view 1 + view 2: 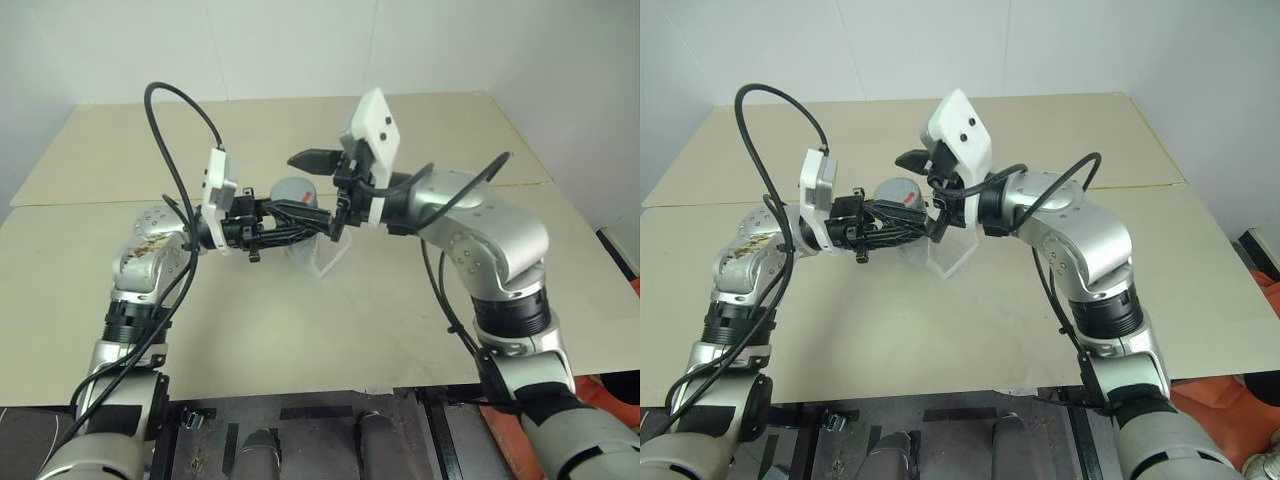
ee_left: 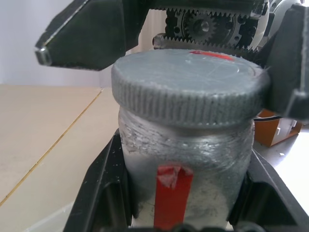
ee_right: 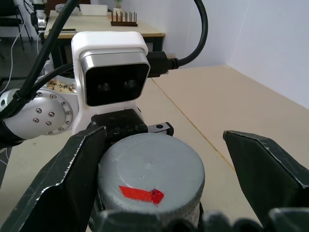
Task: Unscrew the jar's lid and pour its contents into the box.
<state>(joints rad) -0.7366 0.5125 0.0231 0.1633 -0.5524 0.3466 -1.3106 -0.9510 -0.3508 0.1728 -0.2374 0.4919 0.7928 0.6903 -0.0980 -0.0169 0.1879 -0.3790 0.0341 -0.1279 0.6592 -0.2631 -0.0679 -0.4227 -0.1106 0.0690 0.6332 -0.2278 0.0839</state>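
My left gripper [image 1: 292, 214] is shut on the jar [image 2: 186, 159], holding it above the table by its clear body, one finger on each side of the red stripe [image 2: 173, 193]. The grey lid [image 3: 149, 179] with its small red mark sits on the jar. My right gripper [image 3: 164, 169] is open around the lid, with one finger [image 3: 63, 183] on either side and gaps between them and the cap. The clear box [image 1: 326, 256] stands on the table just below the jar. The contents cannot be made out through the jar's cloudy wall.
Two beige tabletops [image 1: 300, 340] meet at a seam behind the arms. Black cables loop over both wrists. An orange object [image 1: 612, 398] lies off the table's right edge.
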